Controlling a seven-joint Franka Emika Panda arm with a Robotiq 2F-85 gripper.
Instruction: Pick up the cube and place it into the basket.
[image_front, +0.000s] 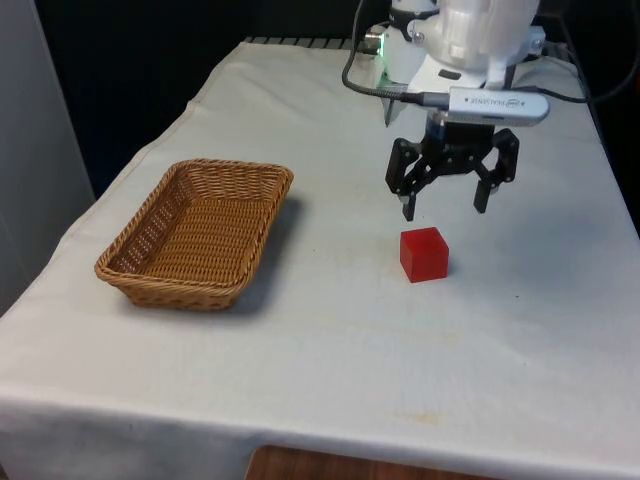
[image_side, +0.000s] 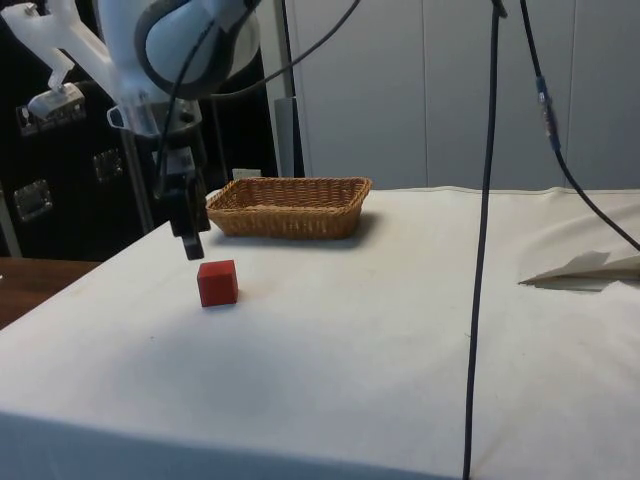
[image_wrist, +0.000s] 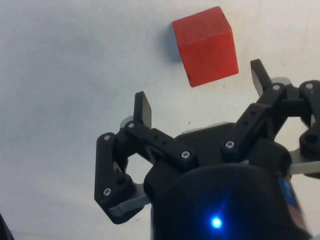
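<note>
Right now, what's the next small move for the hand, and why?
Probably shift the hand over the red cube, then lower it. The fingers are open and above the white cloth, and the cube lies beyond them, not between. The basket holds nothing.

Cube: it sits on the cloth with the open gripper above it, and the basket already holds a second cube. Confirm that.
Not quite. The basket holds nothing, as the front view shows. The rest stands: the cube sits on the cloth, and the open gripper hangs above it.
</note>
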